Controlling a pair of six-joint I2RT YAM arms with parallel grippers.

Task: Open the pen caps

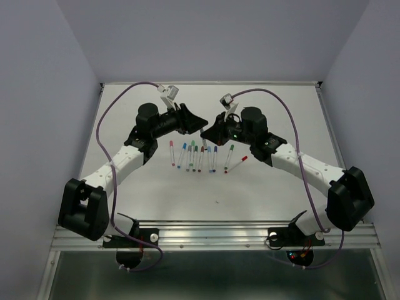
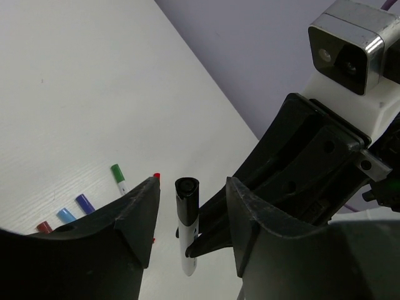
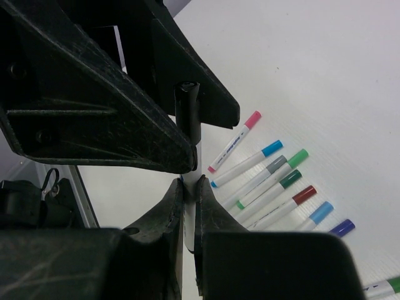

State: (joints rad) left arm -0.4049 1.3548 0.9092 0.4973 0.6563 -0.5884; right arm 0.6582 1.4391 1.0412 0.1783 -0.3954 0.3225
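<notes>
1. The black pen cap [image 2: 186, 195] is glossy, smooth plastic.
2. Its pen barrel [image 2: 188, 253] is smooth white plastic.
3. The left gripper [image 2: 190, 182] has matt black plastic fingers, faintly scuffed.
4. The table [image 2: 94, 94] is matt white, faintly specked.
5. The camera housing [image 2: 350, 44], far right, is brushed silver metal.

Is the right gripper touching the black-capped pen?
Touching. In the right wrist view the right gripper has both fingers pressed against the black-capped pen on its white barrel, no gap.

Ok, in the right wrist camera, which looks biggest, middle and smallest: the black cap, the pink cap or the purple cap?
1. black cap: biggest, though it is nearest the camera.
2. pink cap and purple cap: they look alike, so no ranking.
</notes>
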